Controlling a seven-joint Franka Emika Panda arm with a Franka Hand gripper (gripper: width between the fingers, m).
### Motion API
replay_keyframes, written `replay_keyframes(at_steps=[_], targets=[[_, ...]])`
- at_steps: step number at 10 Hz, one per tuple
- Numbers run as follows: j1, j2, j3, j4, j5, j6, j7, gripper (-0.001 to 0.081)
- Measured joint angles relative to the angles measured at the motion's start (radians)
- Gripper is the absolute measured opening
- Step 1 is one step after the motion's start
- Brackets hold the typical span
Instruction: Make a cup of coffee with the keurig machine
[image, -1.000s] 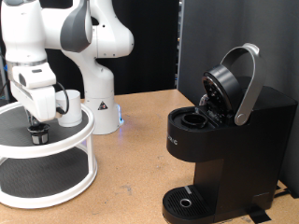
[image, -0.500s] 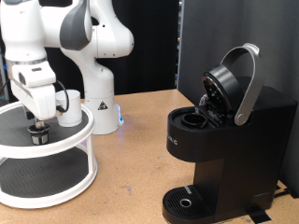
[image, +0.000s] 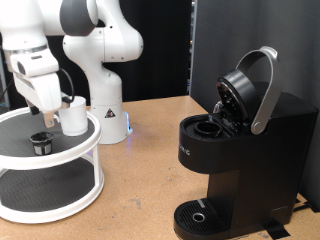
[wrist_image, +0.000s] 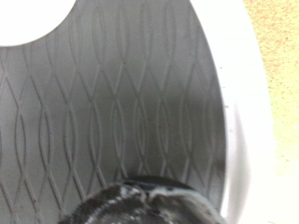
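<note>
At the far left of the exterior view stood a white two-tier round stand (image: 92, 150), both shelves lined with black ribbed matting. A small dark pod (image: 41, 142) sat on the upper shelf, near its front edge. Just above and right of it hung the claw (image: 48, 113), at the end of the white arm (image: 90, 40) that rose into the upper left of the frame; I could not tell how far its fingers were parted, and nothing showed between them. The cup (image: 75, 115), white, stood on the same shelf just to the right of the claw.

The wrist view showed the matting (wrist_image: 112, 103) close up, its diamond pattern bounded by the stand's white rim (wrist_image: 238, 121), with a blurred dark shape at the picture's lower edge.

The desk (image: 150, 170) was a pale brown wooden surface, running across the middle. Behind it hung a black backdrop (image: 165, 45).

At the right, the keurig machine (image: 250, 150) stood on the desk, well apart from the stand, its silver-trimmed lid (image: 262, 85) swung up and the pod chamber (image: 208, 127) open. Its round drip tray (image: 200, 215) sat at the lower middle.
</note>
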Motion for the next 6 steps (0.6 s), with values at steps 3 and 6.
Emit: replay_keyframes(at_steps=[3, 6], targets=[[-0.002, 0.008, 0.02, 0.005, -0.031, 0.015, 0.04, 0.0805], [-0.003, 0.061, 0.029, -0.005, -0.098, 0.077, 0.092, 0.0806]])
